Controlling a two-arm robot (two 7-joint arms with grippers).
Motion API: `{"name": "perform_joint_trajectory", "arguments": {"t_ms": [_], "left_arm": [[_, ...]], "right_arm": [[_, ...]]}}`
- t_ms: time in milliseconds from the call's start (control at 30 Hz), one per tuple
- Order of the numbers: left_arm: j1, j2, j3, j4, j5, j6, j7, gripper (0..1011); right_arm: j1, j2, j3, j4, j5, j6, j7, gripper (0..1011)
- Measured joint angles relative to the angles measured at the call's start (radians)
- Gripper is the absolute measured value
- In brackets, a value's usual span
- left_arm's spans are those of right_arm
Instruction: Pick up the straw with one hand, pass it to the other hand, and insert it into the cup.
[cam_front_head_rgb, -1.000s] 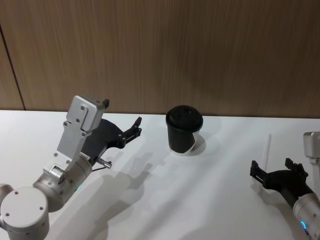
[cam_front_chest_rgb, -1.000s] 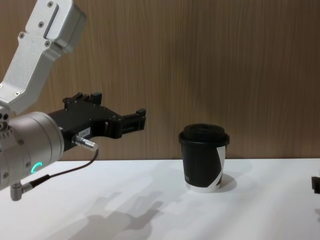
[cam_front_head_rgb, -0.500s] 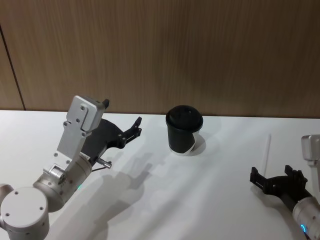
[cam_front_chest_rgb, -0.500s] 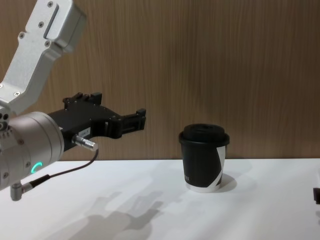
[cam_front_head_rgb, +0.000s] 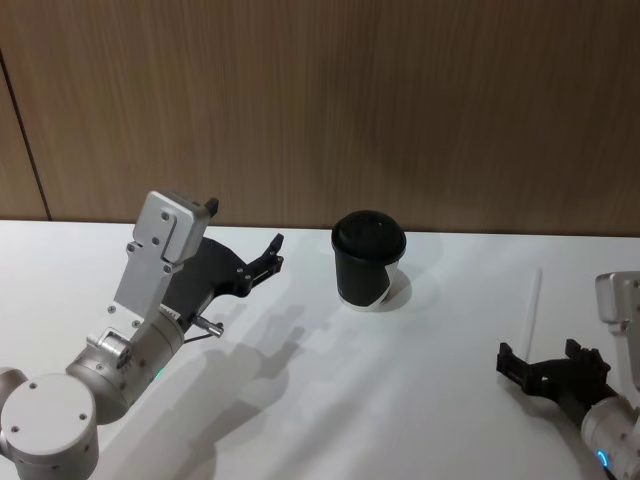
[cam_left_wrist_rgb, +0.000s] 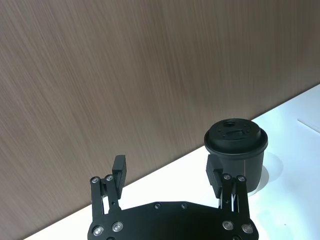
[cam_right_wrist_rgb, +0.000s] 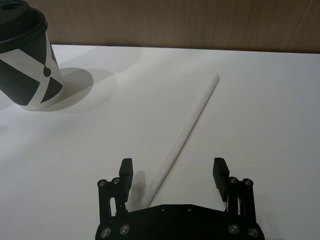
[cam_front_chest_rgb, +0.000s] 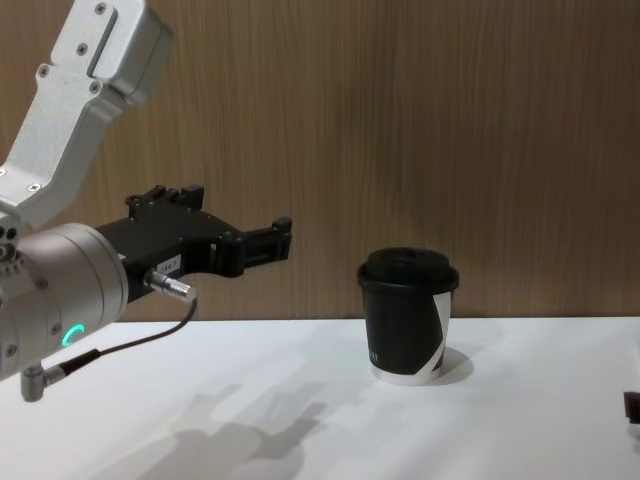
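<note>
One risk: my open right hand (cam_right_wrist_rgb: 172, 167) lines up off-centre on the straw (cam_right_wrist_rgb: 192, 117) end; closing there could flick it away. Left hand (cam_front_head_rgb: 272, 252) open, raised near the cup (cam_front_head_rgb: 367, 258).

A robotics lab or demonstration bench is indicated. A plain white desk (cam_front_head_rgb: 330, 400) is set flush against a wall (cam_front_head_rgb: 320, 100) clad in brown wood-grain panels, and a dark vertical seam (cam_front_head_rgb: 22, 110) is seen between two panels at the left. The desk's far edge is met by the wall in one straight line. A silver machined left arm (cam_front_chest_rgb: 60, 300), fitted with a glowing green ring (cam_front_chest_rgb: 68, 335) and a dark cable (cam_front_chest_rgb: 110, 348), is held over the desk's left side. A lidded black paper cup (cam_front_head_rgb: 367, 259) is stood near the far edge.
</note>
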Motion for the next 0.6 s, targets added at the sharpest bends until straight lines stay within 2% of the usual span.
{"name": "perform_joint_trajectory", "arguments": {"t_ms": [600], "left_arm": [[0.0,0.0,0.0,0.0,0.0,0.0,0.0,1003]], "right_arm": [[0.015,-0.009,-0.006,0.016,-0.008,0.029,0.026,1001]]}}
